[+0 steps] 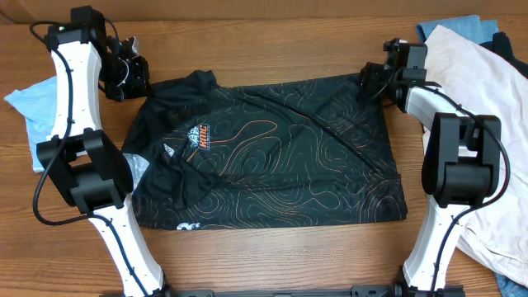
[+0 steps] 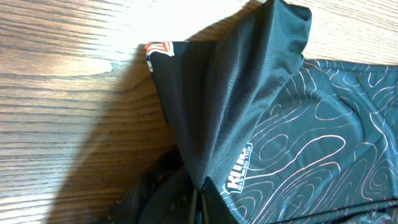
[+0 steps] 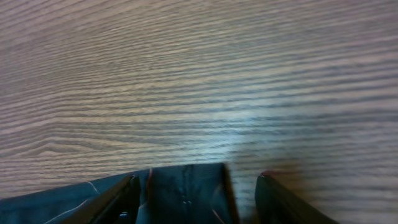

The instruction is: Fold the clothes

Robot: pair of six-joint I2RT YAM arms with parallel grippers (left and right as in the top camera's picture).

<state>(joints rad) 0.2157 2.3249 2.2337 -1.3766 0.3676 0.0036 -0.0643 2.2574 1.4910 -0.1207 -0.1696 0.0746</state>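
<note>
The black T-shirt [image 1: 272, 157] with thin orange contour lines lies spread across the middle of the table, its orange logo [image 1: 198, 136] on the left half. My left gripper [image 1: 132, 73] is at the shirt's far left corner. In the left wrist view it [image 2: 200, 200] is shut on a fold of the black fabric [image 2: 236, 93], which hangs down from the raised jaws to the table. My right gripper [image 1: 369, 78] is at the far right corner. In the right wrist view it [image 3: 199, 200] stands open, with the shirt's corner [image 3: 186, 190] lying flat between the fingers.
A light blue garment [image 1: 25, 107] lies at the left edge behind the left arm. A cream garment [image 1: 483, 74] and a blue one [image 1: 462, 29] are piled at the right, under the right arm. Bare wood [image 3: 199, 81] lies beyond the shirt's far edge.
</note>
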